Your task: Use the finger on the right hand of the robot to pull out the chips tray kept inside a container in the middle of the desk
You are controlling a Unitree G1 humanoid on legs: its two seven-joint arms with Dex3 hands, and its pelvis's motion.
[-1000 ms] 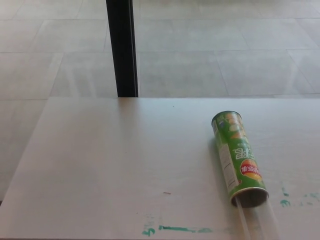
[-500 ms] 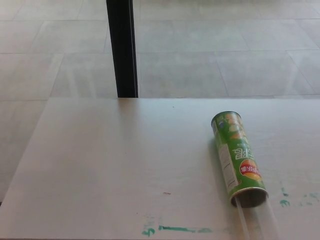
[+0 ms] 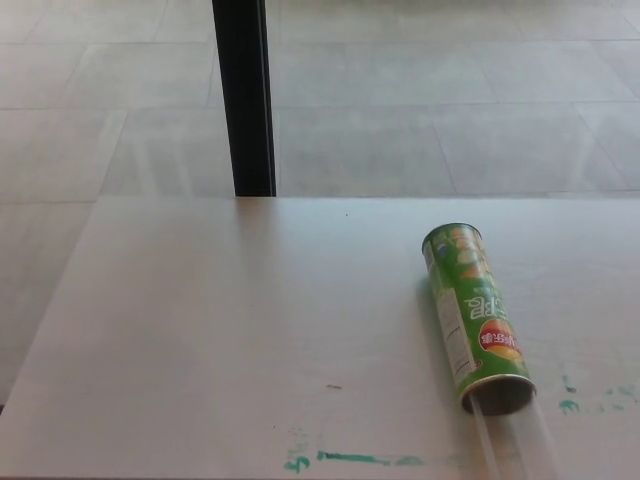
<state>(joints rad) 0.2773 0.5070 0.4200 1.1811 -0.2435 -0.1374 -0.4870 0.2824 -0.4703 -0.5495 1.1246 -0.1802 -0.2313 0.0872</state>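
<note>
Neither robot hand shows in the head view, so the state of the fingers cannot be told, nor where the can lies relative to them. The green cylindrical chips container (image 3: 476, 318) lies on its side on the pale white desk (image 3: 230, 320), right of the middle, its open mouth towards the near edge. A clear plastic chips tray (image 3: 515, 442) sticks out of that mouth and runs to the bottom of the picture. Green paint smears (image 3: 350, 459) mark the near desk edge. A black upright post (image 3: 244, 95) stands beyond the far edge on the grey tiled floor (image 3: 450, 90).
</note>
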